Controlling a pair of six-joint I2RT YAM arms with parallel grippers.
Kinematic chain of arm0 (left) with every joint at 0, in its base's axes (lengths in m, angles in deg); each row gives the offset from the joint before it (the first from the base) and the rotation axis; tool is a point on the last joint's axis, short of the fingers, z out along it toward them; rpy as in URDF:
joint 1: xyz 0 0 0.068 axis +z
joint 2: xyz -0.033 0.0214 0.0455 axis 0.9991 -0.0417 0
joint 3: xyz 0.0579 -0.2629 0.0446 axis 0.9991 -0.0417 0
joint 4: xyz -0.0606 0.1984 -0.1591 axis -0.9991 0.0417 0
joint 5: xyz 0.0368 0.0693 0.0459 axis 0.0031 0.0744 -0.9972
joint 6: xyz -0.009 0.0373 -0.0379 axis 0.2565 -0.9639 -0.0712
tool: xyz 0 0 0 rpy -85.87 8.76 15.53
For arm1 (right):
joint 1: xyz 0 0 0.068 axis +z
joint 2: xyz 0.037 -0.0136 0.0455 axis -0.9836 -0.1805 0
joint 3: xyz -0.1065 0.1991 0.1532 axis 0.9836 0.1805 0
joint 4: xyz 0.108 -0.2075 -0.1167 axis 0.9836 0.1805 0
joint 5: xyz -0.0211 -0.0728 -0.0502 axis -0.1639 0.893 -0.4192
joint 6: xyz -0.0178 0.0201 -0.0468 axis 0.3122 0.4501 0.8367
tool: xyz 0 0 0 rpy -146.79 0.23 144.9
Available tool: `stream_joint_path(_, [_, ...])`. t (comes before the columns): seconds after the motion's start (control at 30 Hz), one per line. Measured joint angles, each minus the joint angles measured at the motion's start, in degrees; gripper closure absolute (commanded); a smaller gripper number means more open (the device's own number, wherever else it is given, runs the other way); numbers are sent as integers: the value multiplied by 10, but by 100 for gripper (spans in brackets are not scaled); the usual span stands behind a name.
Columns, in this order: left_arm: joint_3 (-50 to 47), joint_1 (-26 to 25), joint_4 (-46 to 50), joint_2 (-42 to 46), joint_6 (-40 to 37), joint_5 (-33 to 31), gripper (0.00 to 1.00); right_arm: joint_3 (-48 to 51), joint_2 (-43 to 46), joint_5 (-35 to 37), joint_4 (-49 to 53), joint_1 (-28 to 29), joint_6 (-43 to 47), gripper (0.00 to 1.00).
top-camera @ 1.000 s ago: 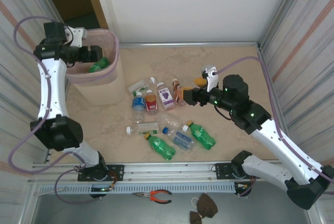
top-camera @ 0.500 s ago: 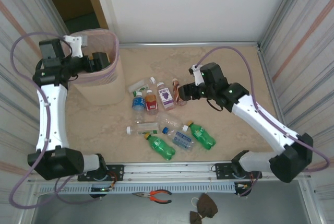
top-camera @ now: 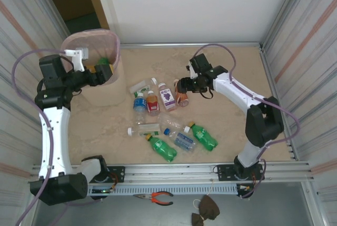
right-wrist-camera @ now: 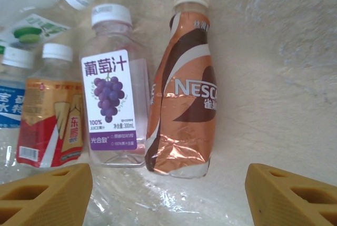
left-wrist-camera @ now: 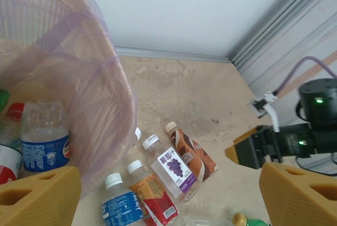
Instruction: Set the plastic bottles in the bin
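Note:
The bin (top-camera: 114, 43), pale pink mesh over a beige body, stands at the far left; a green bottle (top-camera: 103, 60) and a blue-labelled bottle (left-wrist-camera: 45, 137) lie inside. My left gripper (top-camera: 107, 71) hovers open and empty by the bin's right rim (left-wrist-camera: 118, 86). Several plastic bottles lie on the table: a grape-label bottle (right-wrist-camera: 111, 105), a brown Nescafe bottle (right-wrist-camera: 184, 94), a red-and-orange-label one (right-wrist-camera: 50, 120) and two green ones (top-camera: 162, 148) (top-camera: 204, 136). My right gripper (right-wrist-camera: 168, 194) is open well above the brown bottle, fingers either side, not touching.
Striped, curtain-like sheets close in both sides, with a white wall at the back. A metal rail (top-camera: 174, 170) runs along the near table edge; pliers (top-camera: 157, 198) lie beyond it. A clear bottle (top-camera: 143, 129) and a blue-labelled one (top-camera: 180, 138) lie mid-table.
My right arm has swung left and its gripper has come down over the brown bottle. My left gripper has drawn back from over the bin to its right rim.

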Motion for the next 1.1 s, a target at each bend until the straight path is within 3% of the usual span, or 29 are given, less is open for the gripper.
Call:
stream_joint_path(0.5, [-26,0,-19,15,25,19,12,-61,-143,-26,11,0,0,22])
stream_joint_path(1.1, [-41,0,-50,15,51,40,12,-53,-174,-33,11,0,-1,25])
